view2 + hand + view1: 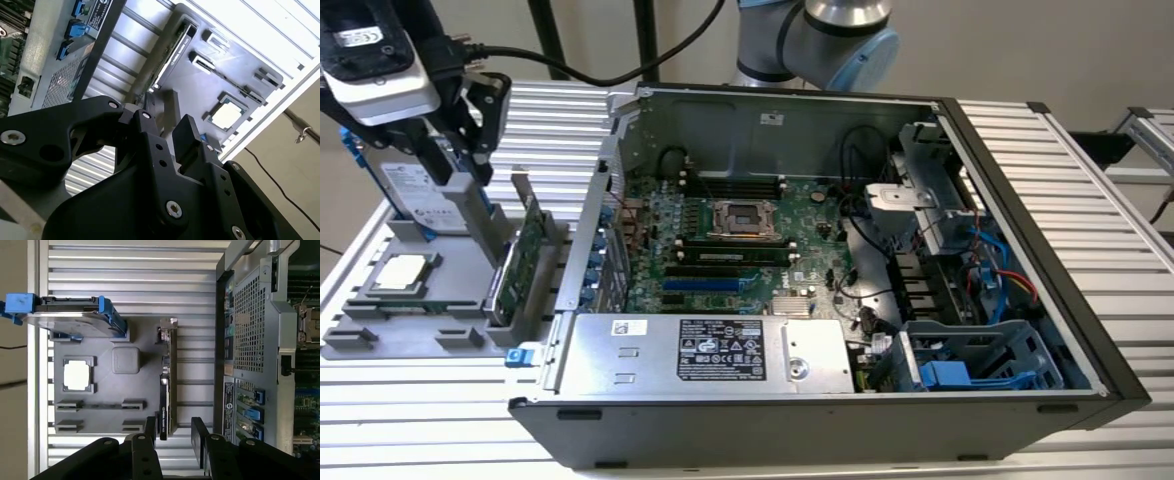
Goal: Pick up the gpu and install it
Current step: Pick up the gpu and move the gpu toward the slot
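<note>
Green gpu (520, 262) stands on its long edge in a slot of the grey tray (400, 325). That's on the exterior view's left of the open pc case (1014, 400), just beside the case wall but outside it. Its silver bracket (168, 322) is at the end nearer the drive (411, 188), which also stands upright in the tray w/ blue clips. A square chip (403, 272) lies flat in its own pocket, near the gpu but not touching it.

My gripper (467, 150) hangs above the tray, up by the drive and clear of the gpu. It's spread wide w/ nothing in it. In the first wrist view the fingers (150, 430) sit either side of a gap, and the gpu's thin top edge (167, 385) runs in line w/ that gap, lower down.

In the second wrist view the gripper (167, 117) again shows a clear gap, w/ the gpu (175, 47) and chip (225, 114) beyond it on the tray. The green board (827, 250) lies flat inside the case.
</note>
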You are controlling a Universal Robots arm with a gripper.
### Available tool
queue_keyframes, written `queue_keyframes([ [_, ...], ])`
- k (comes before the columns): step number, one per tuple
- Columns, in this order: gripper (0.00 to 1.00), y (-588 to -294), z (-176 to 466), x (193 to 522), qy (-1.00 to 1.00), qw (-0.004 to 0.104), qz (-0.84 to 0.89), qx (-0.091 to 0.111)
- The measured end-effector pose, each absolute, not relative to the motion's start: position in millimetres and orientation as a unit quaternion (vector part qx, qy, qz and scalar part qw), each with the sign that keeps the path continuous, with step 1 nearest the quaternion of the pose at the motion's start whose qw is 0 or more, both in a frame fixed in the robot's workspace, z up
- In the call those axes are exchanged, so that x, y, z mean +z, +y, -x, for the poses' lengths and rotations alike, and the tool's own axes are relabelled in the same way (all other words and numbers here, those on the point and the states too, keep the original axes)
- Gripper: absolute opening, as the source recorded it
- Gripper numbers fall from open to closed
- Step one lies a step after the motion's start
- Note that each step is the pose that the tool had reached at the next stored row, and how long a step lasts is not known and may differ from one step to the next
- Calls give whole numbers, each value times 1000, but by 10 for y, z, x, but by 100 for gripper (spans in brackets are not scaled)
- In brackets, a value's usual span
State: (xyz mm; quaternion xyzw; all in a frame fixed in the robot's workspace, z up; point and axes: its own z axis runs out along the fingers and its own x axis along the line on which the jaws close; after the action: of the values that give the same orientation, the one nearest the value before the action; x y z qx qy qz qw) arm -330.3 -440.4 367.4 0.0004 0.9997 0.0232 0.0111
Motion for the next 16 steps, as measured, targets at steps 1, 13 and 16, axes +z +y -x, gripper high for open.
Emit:
queue_keyframes([
  [1,100,-4404,3302,3670,1000,11,0,23],
  [13,100,-4410,3294,3605,1000,11,2,23],
  [16,100,-4412,3292,3589,1000,11,2,23],
])
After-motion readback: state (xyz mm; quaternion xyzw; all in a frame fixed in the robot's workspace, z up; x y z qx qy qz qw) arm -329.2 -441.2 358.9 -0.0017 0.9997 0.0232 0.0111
